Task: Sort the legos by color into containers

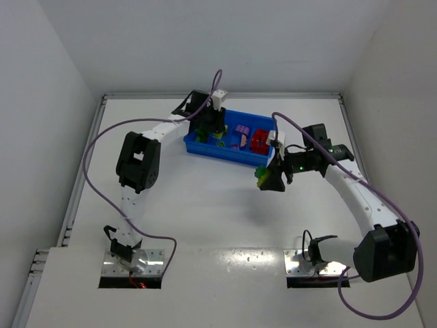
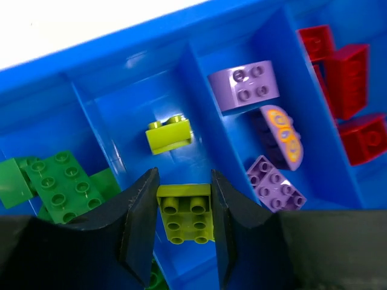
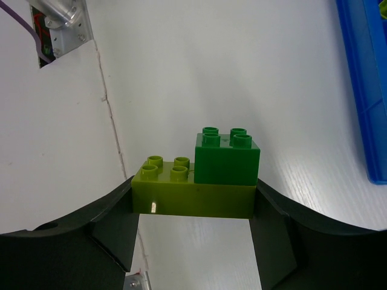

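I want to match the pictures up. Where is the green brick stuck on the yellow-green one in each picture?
Top external: right of centre, the cluster in the right gripper, near the right end of the blue tray.
Left wrist: not in it.
Right wrist: the cluster at bottom centre.
Shared landmark: the blue tray, in all three.

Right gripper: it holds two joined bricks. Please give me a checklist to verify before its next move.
1. Grip: the right gripper is shut on the two-brick cluster: ok.
2. Cluster is one colour: not ok; a green brick sits on a long yellow-green brick.
3. Cluster above the blue tray: not ok; it hangs over the table, with the tray to the side.
4. Tray free of the left gripper: not ok; it is down in the yellow-green compartment.
5. Left gripper's fingers apart from the yellow-green 2x2 brick between them: cannot tell.
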`<state>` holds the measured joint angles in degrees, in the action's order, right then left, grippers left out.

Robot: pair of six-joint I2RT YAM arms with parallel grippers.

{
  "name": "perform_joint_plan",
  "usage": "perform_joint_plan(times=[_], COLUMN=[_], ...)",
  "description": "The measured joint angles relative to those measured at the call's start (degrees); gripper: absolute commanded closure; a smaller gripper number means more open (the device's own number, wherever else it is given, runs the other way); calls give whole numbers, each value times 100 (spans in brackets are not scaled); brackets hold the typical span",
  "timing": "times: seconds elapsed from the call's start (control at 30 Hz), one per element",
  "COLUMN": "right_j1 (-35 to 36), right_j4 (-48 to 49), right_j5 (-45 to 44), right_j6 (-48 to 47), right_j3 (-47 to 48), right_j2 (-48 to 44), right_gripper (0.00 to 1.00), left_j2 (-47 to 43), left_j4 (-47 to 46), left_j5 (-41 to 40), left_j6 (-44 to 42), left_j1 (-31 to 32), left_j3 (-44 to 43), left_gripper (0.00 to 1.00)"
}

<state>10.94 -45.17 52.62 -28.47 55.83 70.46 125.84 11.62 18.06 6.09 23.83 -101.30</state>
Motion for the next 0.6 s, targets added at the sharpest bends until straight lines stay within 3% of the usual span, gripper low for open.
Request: perform_joint_plan(times=[0.07, 0.13, 0.2, 0.23, 0.27, 0.43, 0.6], right_j1=[-28, -37, -37, -37, -37, 26, 160], right_j4=[11, 11, 11, 13, 17, 162, 262], right_j5=[2, 4, 7, 7, 9, -61, -146], right_j6=[2, 2, 2, 4, 2, 24, 26], right_j3=[0, 0, 0, 0, 0, 2, 44], right_j2=[-2, -2, 0, 2, 7, 90, 269], right_gripper=[92, 92, 92, 92, 92, 92, 92], left_j2=[98, 144, 166, 166, 166, 140, -621], left_j4=[44, 83, 85, 87, 92, 122, 160], left_j5=[-120, -153, -160, -153, -146, 151, 1478], left_j6=[0, -2, -4, -7, -37, 79, 350], left_j1=[-4, 20, 24, 31, 37, 4, -184], left_j3=[-26, -59, -101, -114, -125, -136, 459], left_gripper=[83, 59, 46, 28, 21, 19, 24])
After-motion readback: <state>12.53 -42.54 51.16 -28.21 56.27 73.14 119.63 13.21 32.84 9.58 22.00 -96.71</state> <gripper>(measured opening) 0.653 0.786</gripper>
